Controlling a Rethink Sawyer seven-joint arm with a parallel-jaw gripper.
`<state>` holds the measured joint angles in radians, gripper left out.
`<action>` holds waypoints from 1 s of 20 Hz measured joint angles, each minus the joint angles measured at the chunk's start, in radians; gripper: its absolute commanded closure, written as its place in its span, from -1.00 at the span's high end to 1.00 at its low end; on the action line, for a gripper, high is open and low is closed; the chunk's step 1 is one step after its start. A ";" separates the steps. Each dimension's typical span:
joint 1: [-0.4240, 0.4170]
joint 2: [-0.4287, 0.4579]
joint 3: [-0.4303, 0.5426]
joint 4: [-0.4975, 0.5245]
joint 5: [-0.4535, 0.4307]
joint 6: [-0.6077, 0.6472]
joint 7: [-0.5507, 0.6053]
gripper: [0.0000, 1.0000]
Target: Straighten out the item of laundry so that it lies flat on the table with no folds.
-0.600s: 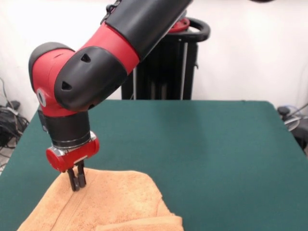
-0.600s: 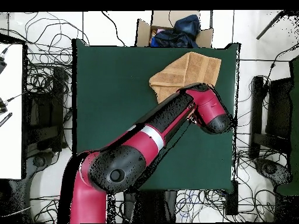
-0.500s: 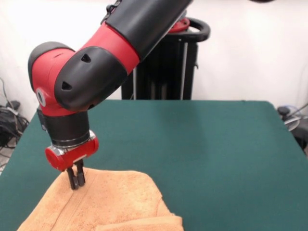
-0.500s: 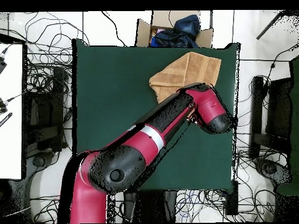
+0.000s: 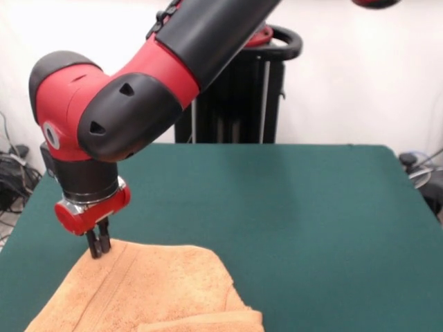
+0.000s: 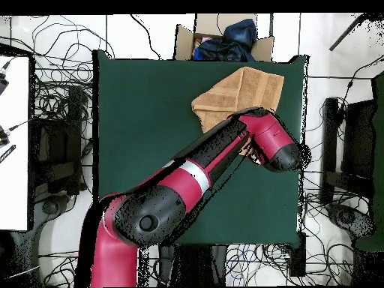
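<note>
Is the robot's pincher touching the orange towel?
Touching. In the front view the gripper tips press on the towel at its far edge, with no gap showing.

White wall [image 5: 360, 76], floor cables [image 6: 52, 97].

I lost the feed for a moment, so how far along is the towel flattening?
Nothing looks finished: in the front view the towel is bunched near the table's corner, with a layer folded over at its lower edge. In hand: the gripper, fingers close together, sits at the towel's far corner; whether it pinches cloth is unclear. Left: draw that corner out and open the fold so the towel lies flat.
</note>
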<state>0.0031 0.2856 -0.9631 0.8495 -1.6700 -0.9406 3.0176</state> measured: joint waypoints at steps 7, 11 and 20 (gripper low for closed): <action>-0.002 0.015 -0.004 -0.013 0.000 -0.001 0.000 -1.00; -0.004 0.015 -0.004 -0.015 0.001 -0.001 0.000 -1.00; -0.013 0.016 -0.005 -0.025 -0.002 -0.016 0.000 -1.00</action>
<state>-0.0096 0.3020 -0.9682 0.8241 -1.6721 -0.9567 3.0176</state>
